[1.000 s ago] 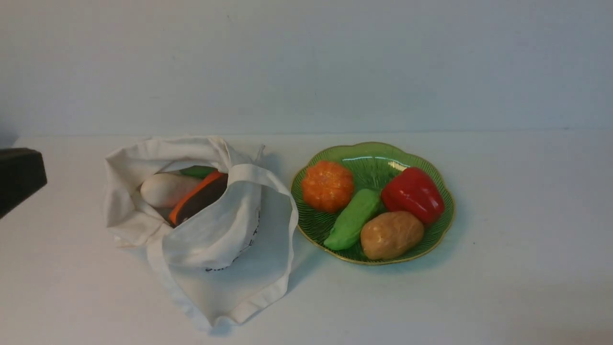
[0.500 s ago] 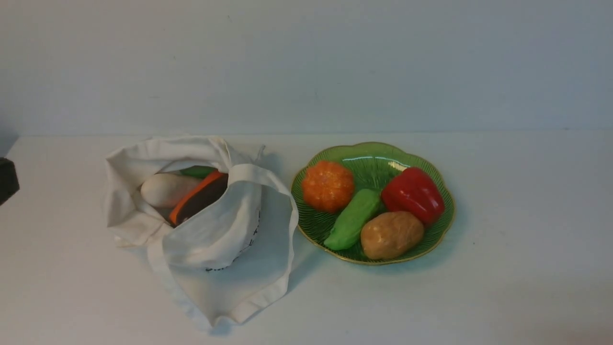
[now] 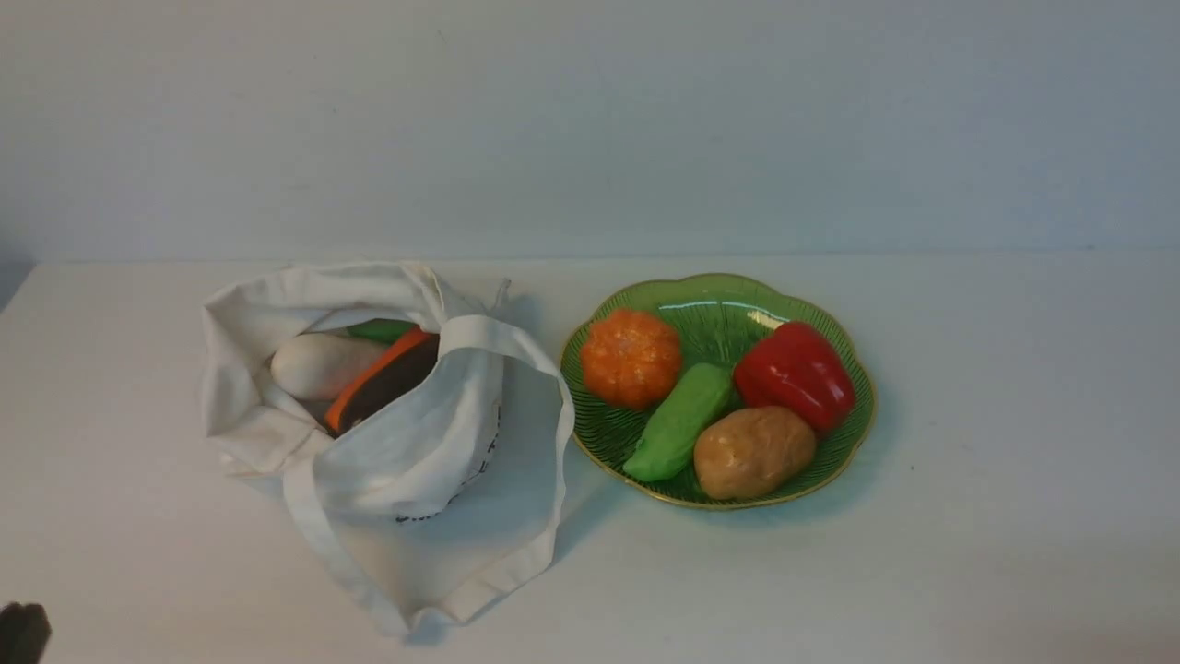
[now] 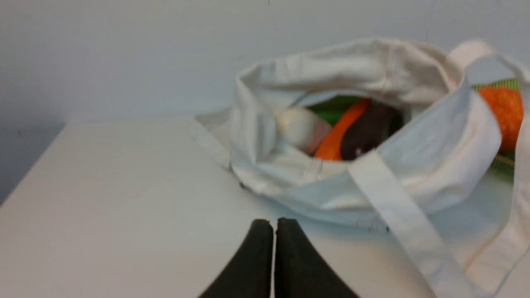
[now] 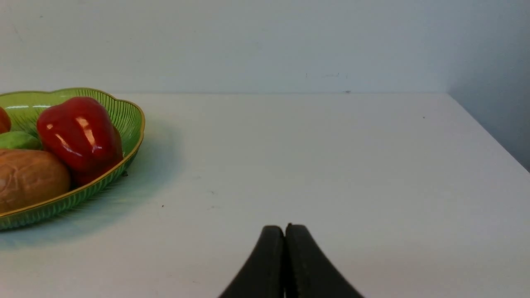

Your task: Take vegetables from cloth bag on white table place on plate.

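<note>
Front view, bag: A floppy off-white cloth bag [image 3: 415, 470] slumps on the white bench [image 3: 737, 590], its mouth agape, a pale rounded piece [image 3: 324, 366], an orange piece [image 3: 369, 387], a dark piece [image 3: 396, 383] and a bit of something green [image 3: 381, 330] inside.
Front view, plate: A green, gold-rimmed plate [image 3: 714, 290] with a scalloped edge sits to the right of the bag, well apart from its open mouth.
Front view, plate's contents: The glossy red bell pepper [image 3: 795, 376] lies in the plate's right part, touching the brown potato [image 3: 754, 452]; a bumpy orange round piece [image 3: 631, 359] rests at left, a light green vegetable [image 3: 680, 422] between.
Left wrist view, bag: Pale, orange, dark and green pieces show through the cloth opening.
Left wrist view, claw: The left claw [image 4: 275, 221] is pressed together, apart from the bag, pinching nothing.
Right wrist view, plate: The red pepper leans near the gold rim, beside the potato.
Right wrist view, claw: The right claw [image 5: 285, 227] is pressed together above the bench, gripping nothing.
</note>
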Robot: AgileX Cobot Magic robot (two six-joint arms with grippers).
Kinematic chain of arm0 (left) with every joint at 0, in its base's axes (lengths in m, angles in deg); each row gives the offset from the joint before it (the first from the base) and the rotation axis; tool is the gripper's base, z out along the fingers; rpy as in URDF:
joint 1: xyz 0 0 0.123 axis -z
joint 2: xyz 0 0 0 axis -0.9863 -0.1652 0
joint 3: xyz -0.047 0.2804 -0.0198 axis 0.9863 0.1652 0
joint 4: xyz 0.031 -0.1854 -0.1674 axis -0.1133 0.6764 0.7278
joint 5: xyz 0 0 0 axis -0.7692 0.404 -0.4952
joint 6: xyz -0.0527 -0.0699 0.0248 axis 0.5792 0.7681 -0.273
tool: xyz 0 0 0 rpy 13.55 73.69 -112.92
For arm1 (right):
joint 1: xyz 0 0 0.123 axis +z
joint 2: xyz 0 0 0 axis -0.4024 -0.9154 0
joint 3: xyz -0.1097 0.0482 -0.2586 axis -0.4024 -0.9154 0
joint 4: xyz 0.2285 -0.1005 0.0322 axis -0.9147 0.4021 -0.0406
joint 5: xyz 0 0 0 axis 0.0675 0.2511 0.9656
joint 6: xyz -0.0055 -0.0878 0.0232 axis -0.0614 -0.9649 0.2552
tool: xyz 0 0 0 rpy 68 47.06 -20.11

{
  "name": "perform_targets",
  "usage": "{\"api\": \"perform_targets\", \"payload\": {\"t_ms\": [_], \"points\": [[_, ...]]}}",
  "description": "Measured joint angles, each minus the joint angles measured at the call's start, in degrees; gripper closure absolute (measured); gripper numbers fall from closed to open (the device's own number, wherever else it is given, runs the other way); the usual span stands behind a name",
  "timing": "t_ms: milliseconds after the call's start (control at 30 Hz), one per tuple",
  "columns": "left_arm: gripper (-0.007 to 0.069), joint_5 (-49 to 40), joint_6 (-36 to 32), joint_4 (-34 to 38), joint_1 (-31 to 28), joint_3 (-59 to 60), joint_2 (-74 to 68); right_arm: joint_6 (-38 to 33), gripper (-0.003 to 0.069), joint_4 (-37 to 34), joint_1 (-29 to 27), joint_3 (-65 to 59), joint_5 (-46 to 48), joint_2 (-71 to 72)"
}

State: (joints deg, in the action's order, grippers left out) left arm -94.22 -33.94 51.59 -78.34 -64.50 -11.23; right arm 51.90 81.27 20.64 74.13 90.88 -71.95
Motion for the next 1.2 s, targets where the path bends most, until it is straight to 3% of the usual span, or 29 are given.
{"api": "perform_targets", "payload": {"t_ms": [1200], "points": [[0.0629,-2.2,0.0,0.0,0.0,2.7,0.1,0.0,0.0669,0.0,0.0,0.0,0.0,0.0]]}}
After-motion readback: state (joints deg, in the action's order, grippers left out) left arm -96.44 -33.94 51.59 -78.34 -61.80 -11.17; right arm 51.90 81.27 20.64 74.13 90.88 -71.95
